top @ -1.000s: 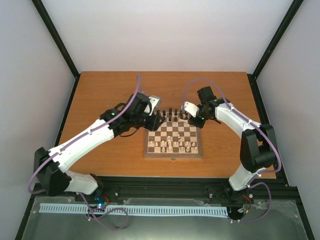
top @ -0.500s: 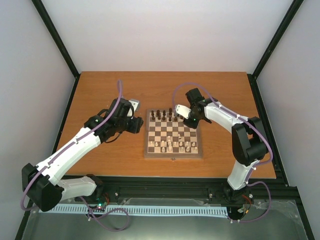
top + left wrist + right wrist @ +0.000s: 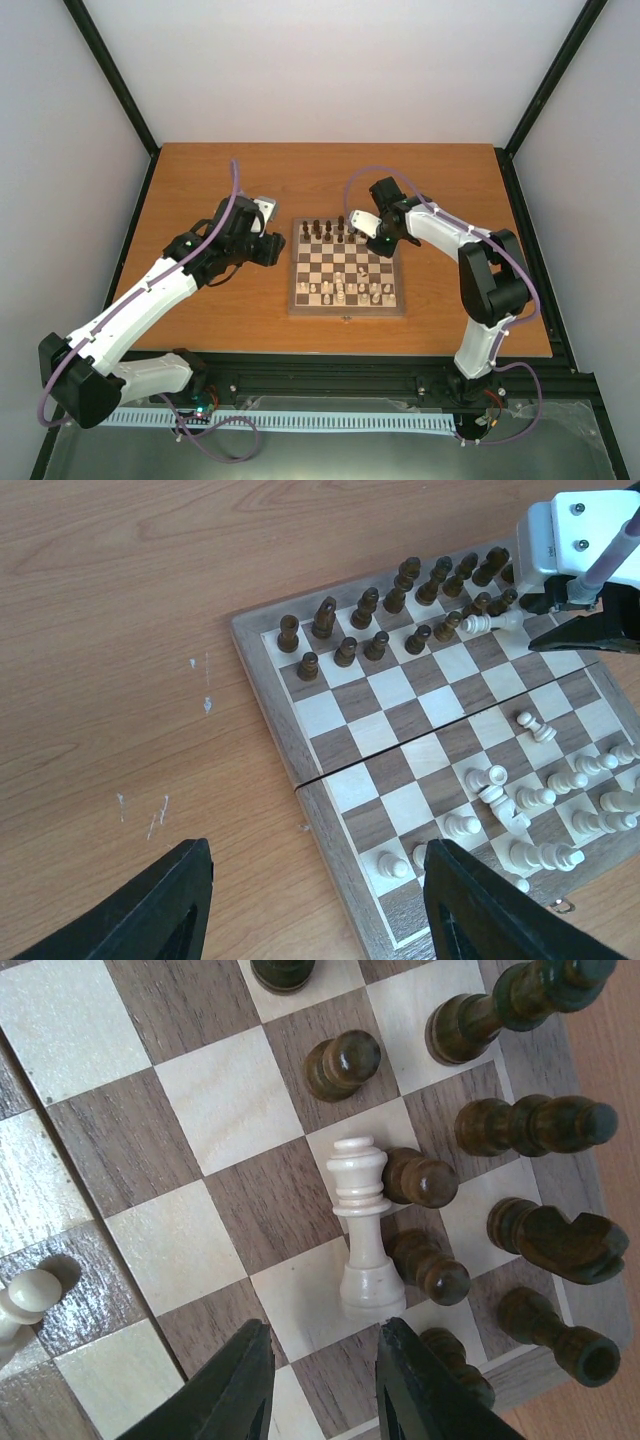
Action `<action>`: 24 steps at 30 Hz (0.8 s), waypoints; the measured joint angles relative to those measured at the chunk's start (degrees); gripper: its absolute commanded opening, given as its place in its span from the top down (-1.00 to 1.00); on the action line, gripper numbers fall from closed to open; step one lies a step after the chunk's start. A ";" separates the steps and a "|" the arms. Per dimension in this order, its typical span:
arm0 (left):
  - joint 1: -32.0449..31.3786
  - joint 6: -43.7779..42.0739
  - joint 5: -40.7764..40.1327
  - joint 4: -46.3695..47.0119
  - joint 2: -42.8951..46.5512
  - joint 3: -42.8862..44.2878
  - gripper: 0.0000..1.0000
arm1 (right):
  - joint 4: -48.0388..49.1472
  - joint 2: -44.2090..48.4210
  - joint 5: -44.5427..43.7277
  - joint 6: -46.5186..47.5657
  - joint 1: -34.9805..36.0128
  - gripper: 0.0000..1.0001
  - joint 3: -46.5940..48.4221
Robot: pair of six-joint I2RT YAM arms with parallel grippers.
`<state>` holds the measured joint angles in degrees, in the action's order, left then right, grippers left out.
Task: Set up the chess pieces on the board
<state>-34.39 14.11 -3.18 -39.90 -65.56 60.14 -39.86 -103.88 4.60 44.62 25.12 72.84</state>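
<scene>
Right gripper [image 3: 322,1380]: jaws released, tips near cream piece [image 3: 362,1230] lying among dark pieces [image 3: 345,1063], far-right corner of board [image 3: 347,311]. Left gripper [image 3: 315,910]: jaws released, over tabletop [image 3: 200,180] beside board's left edge.

board [image 3: 350,735] cut off btm-right, cream piece [image 3: 25,1295] clipped by left edge; top-view pcs [image 3: 345,290] too tiny

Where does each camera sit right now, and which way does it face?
Top external: fixed above and behind the bases, facing down at the board; left arm and right arm show.
Left wrist: off the board's left edge, looking down across it; left gripper's fingers at bottom, right gripper top right.
Right wrist: close over the far right corner, facing down; right gripper's fingers at bottom.
Both wrist views share the cream piece among the dark pieces.
</scene>
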 measured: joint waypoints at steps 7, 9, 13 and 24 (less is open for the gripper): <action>0.00 -0.09 0.42 0.02 0.00 -0.02 -0.21 | 0.83 -0.46 -0.46 -0.07 0.00 0.38 0.00; 0.00 -0.17 0.66 0.02 -0.02 -0.02 -0.21 | 1.09 -0.48 -0.85 -0.07 0.00 0.37 0.00; 0.00 -0.42 1.11 0.00 -0.11 -0.04 -0.21 | 1.29 -0.98 -1.18 -0.07 0.00 0.37 0.20; 0.00 -0.50 1.97 0.02 -0.31 -0.11 -0.21 | 1.44 -3.56 -0.87 -0.48 0.00 0.39 1.03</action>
<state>-34.39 13.61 -1.21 -39.88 -65.87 60.03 -38.41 -107.44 3.73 44.14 25.12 73.87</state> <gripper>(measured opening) 0.604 0.307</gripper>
